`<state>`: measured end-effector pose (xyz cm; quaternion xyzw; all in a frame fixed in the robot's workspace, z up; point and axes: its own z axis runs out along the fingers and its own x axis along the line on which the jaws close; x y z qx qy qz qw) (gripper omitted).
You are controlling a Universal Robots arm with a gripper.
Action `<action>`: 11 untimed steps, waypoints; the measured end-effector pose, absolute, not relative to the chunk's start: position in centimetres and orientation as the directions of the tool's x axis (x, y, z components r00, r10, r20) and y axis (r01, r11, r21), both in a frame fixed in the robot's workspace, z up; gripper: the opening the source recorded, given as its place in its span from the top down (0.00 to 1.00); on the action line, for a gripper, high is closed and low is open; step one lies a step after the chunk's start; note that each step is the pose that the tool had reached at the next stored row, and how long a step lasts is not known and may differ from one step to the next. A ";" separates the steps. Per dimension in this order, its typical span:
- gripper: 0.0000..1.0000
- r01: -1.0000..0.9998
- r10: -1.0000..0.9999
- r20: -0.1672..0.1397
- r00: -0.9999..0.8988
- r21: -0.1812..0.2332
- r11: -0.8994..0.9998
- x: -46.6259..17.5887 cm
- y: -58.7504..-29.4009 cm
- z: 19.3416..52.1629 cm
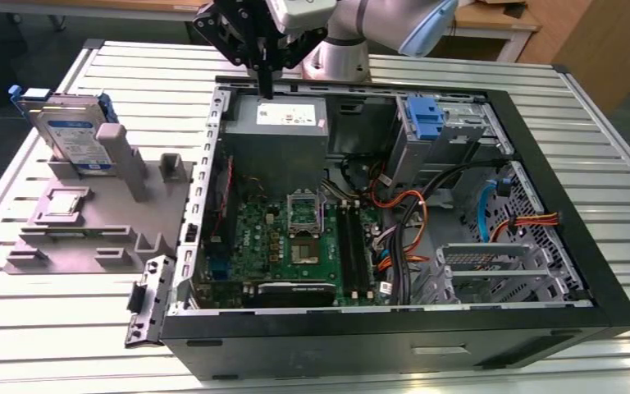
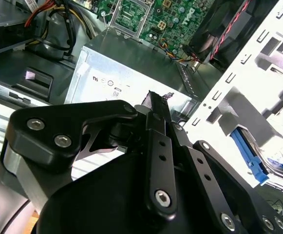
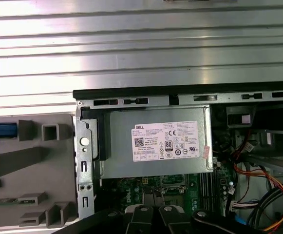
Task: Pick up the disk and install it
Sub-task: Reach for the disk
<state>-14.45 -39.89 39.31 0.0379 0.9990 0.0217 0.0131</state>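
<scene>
On slatted aluminium table [image 1: 610, 156], saw the disk [image 1: 72, 131] upright in grey fixture [image 1: 75, 238], upper left of exterior view. Found gripper [image 1: 262, 86] clenched empty over power supply [image 1: 276, 119], top centre, well apart. Judged square, centred grip across its edges safest.

Blue-framed silver disk [image 1: 75, 135], its white label banded blue, at the exterior view's upper left; green motherboard [image 1: 293, 238] and orange cables [image 1: 416, 215] inside black computer case [image 1: 610, 312] on ribbed silver table [image 1: 622, 148].
</scene>
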 end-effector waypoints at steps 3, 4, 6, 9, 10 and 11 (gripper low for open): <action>0.90 0.075 0.076 -0.024 -0.997 0.044 0.996 -14.5 -39.9 39.3; 0.90 0.075 0.076 -0.024 -0.997 0.044 0.996 -14.5 -39.9 39.3; 0.90 0.075 0.076 -0.025 -0.997 0.044 0.996 -14.5 -39.9 39.3; 0.90 0.075 0.076 -0.024 -0.997 0.044 0.996 -14.6 -39.9 39.3; 0.90 0.075 0.076 -0.024 -0.997 0.044 0.996 -14.7 -39.9 39.3; 0.90 0.075 0.076 -0.024 -0.997 0.044 0.996 -14.7 -39.9 39.3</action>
